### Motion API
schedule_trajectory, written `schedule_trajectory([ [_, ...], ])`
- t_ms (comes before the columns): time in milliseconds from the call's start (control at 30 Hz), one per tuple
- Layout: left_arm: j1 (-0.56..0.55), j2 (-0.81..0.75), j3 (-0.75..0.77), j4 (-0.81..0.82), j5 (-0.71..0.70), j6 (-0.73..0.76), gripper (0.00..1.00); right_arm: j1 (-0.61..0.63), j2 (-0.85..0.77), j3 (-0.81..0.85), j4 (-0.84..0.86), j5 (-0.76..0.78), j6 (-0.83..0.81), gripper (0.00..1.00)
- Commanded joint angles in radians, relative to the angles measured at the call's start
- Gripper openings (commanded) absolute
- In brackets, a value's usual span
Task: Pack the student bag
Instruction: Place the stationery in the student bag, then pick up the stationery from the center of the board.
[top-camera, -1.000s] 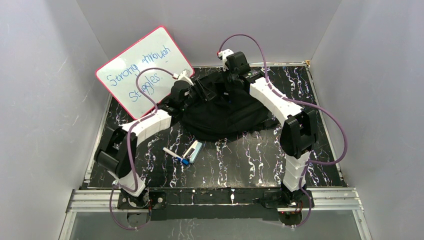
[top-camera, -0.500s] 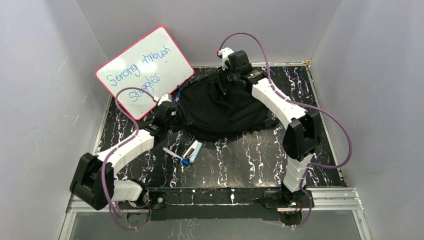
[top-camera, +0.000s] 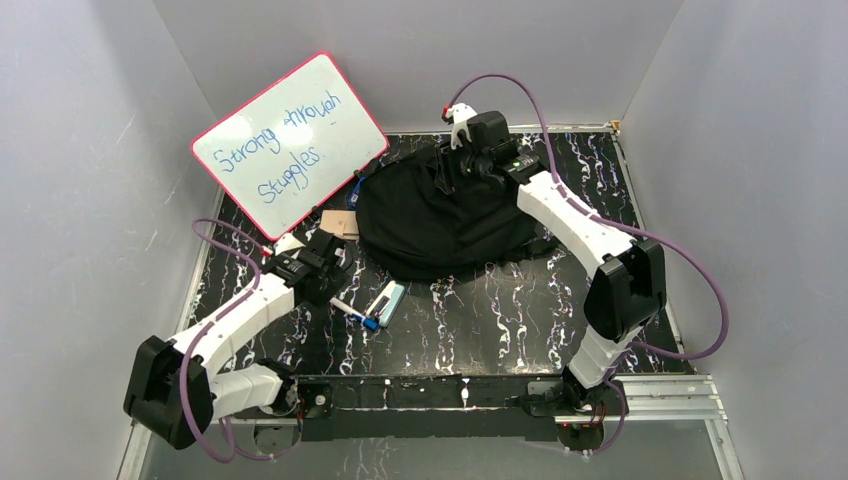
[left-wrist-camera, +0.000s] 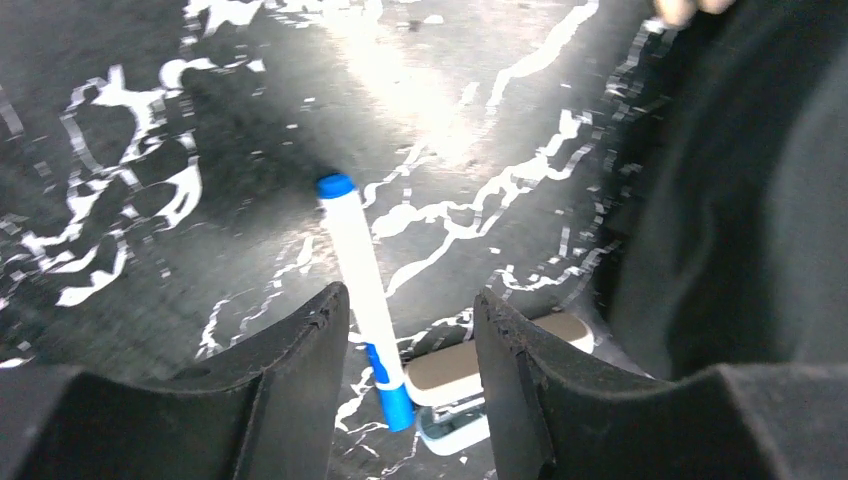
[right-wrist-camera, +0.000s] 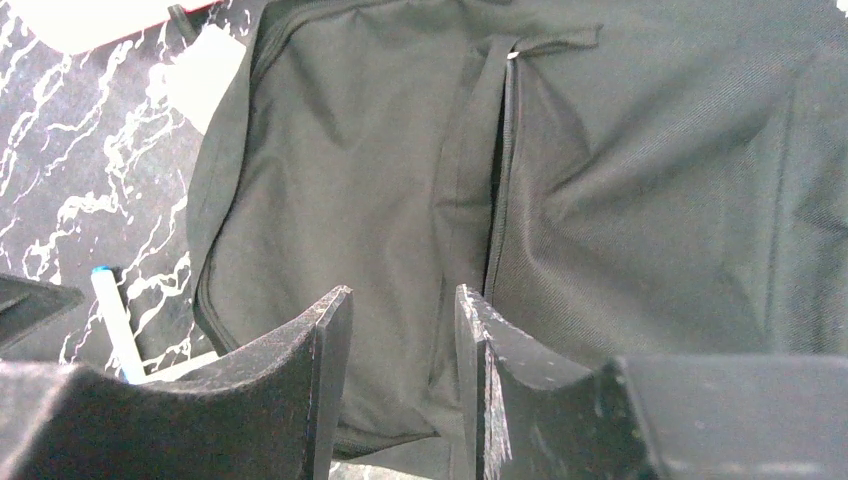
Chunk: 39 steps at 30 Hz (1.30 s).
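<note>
Student bag (top-camera: 440, 215) at the far middle of the table (top-camera: 500, 310), slumped flat, black cloth creased, a zip line (right-wrist-camera: 500, 180) running down its panel. Right arm (top-camera: 570, 215) stretched out to the bag's far edge. Right jaws released, parted over the black cloth just beside the zip line, nothing between them; contact with the cloth impossible to tell.

Left arm (top-camera: 250, 310) bent low at the near left. Left jaws released as well, spread and empty, poised above a white marker (left-wrist-camera: 358, 280) with blue ends. Marker flat on the table, just left of a board eraser (top-camera: 388, 298), the two touching or nearly so at the marker's near end. Both close to the bag's near-left edge, yet apart from it.

Pink-rimmed whiteboard (top-camera: 290, 140) propped at the far left, blue handwriting across it. Small brown card (top-camera: 338, 222) flat on the table between whiteboard and bag, just beside the bag's left edge.
</note>
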Motion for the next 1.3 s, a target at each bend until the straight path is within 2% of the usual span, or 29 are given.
schedule_trajectory([
  [0,-0.002,0.053,0.068,-0.253,-0.106,-0.173,0.47,0.003,-0.046,-0.033,0.062,-0.029,0.036,0.50],
  [133,-0.004,0.124,0.073,-0.263,-0.101,-0.183,0.48,0.003,-0.058,-0.057,0.072,-0.029,0.039,0.50],
  [533,-0.005,0.244,0.073,-0.143,-0.076,-0.155,0.48,0.004,-0.072,-0.082,0.069,-0.003,0.026,0.51],
  [667,-0.005,0.287,0.065,-0.104,-0.056,-0.148,0.44,0.003,-0.080,-0.087,0.069,-0.001,0.026,0.51],
  [1133,-0.005,0.290,0.018,-0.037,-0.041,-0.136,0.05,0.003,-0.092,-0.090,0.068,-0.001,0.029,0.52],
  [1267,-0.005,0.228,0.011,-0.040,-0.070,-0.101,0.00,0.003,-0.105,-0.096,0.069,-0.008,0.038,0.52],
])
